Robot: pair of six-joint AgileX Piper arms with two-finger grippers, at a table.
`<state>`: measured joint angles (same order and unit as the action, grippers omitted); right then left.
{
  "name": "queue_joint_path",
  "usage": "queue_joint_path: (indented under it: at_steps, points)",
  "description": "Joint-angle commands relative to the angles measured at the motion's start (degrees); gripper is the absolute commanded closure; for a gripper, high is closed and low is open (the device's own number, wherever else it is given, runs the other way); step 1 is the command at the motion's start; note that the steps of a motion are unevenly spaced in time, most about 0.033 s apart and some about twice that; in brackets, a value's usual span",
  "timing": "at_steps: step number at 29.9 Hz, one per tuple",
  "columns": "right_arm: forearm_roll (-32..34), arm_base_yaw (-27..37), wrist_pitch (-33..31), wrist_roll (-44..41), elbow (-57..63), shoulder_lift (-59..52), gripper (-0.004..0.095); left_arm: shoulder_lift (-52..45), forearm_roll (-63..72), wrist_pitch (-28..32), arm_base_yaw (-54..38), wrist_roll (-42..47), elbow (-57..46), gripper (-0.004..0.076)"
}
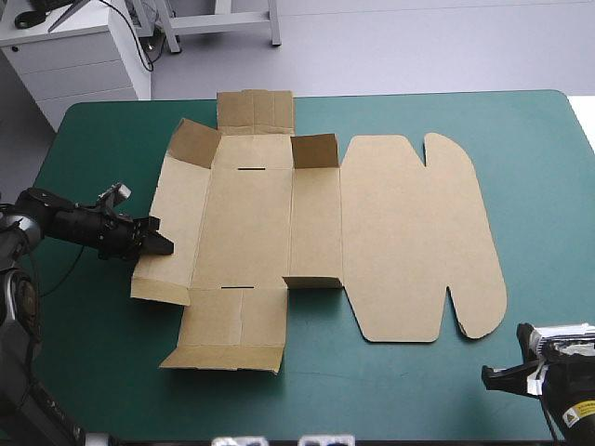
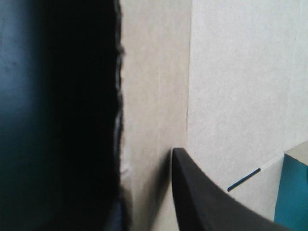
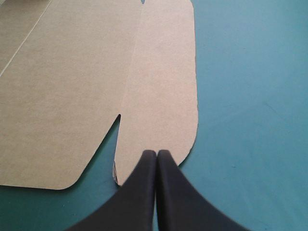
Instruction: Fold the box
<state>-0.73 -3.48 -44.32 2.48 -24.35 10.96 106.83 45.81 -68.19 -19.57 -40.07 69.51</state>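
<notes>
Mostly flat box [image 1: 307,232] seen mid-frame, long axis L–R. L gripper [image 1: 164,246] pinched on box's left flap edge, mid-left. R gripper [image 1: 487,373] pressed together, lower right, near lid corner. L arm judged nearer for wall lift.

Before me, the table [image 1: 539,186] under its teal-green cover carries the box [image 1: 316,232], a cut sheet of brown board spread nearly flat from left of centre toward my right. Its far flap [image 1: 256,110] lies close to the table's far edge, with two small flaps [image 1: 314,150] beside it tilted up off the cover. The broad lid panel [image 1: 418,242] with its rounded ears lies flat, with bare teal-green along the near edge and right side.
</notes>
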Motion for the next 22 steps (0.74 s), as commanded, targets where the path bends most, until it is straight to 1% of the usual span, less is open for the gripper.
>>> queue_joint_path:
  at_steps: [1, 18, 20, 22]
  points:
    - [0.3, 0.5, 4.5, 0.4, -1.5, 0.8, 0.0927, -2.6, 3.9, -6.0, 0.4, -0.3, 1.2, 0.0547]
    - [0.3, 0.5, 4.5, 0.4, -1.5, 0.8, 0.0927, -2.6, 4.0, -6.0, 0.4, 0.1, 1.2, 0.0544]
    - [0.3, 0.5, 4.5, 0.4, -1.5, 0.8, 0.0927, -2.6, 4.0, -6.0, 0.4, 0.1, 1.2, 0.0520]
    - [0.3, 0.5, 4.5, 0.4, -1.5, 0.8, 0.0927, -2.6, 4.0, -6.0, 0.4, 0.6, 1.2, 0.0472]
